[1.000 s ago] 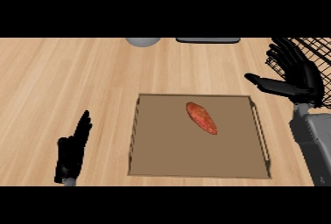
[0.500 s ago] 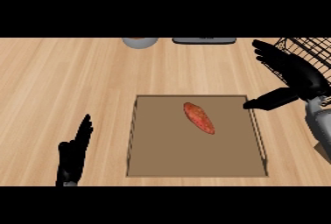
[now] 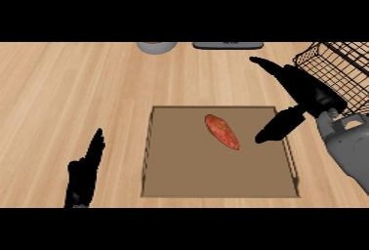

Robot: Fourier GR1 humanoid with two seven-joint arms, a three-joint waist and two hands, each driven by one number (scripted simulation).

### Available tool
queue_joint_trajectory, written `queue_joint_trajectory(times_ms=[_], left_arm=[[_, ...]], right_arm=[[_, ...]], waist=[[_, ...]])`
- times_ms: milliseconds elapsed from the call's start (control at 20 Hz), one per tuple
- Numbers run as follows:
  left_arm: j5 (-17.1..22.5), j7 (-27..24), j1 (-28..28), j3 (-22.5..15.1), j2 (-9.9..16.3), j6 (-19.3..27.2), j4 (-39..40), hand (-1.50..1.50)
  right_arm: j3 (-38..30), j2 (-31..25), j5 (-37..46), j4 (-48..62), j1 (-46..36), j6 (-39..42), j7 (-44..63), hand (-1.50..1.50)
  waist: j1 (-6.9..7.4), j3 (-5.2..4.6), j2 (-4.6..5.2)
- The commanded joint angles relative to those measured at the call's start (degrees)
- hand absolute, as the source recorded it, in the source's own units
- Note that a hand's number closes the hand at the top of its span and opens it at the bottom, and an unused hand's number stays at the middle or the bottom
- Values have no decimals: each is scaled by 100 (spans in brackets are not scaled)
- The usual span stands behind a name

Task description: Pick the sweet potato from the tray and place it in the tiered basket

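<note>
The wooden desk (image 3: 79, 93) fills the view. On it lies a brown tray (image 3: 216, 185) with low rims, its floor bare except for the sweet potato (image 3: 222, 131), which lies slantwise in the upper middle of the tray. At the top right corner stands the black wire tiered basket (image 3: 344, 68), only partly in view. The right hand (image 3: 306, 93) hangs over the tray's right rim, fingers (image 3: 270, 66) straight and together, thumb pointing down toward the sweet potato without touching it; it holds nothing. The left hand (image 3: 85, 171) rests at the lower left, open, fingers straight. A grey bowl (image 3: 156, 47) and a dark flat object (image 3: 228, 45) sit at the far edge.
</note>
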Motion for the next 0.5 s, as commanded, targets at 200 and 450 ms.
queue_joint_trajectory(times_ms=[200,450], left_arm=[[-54,94,191,213,51,-191,-176,0],[-86,-183,51,294,-155,-293,190,0]], right_arm=[[525,844,1280,-160,111,-47,908,-150],[1068,1101,2151,0,305,-9,936,-150]], waist=[[26,5,28],[25,4,34]])
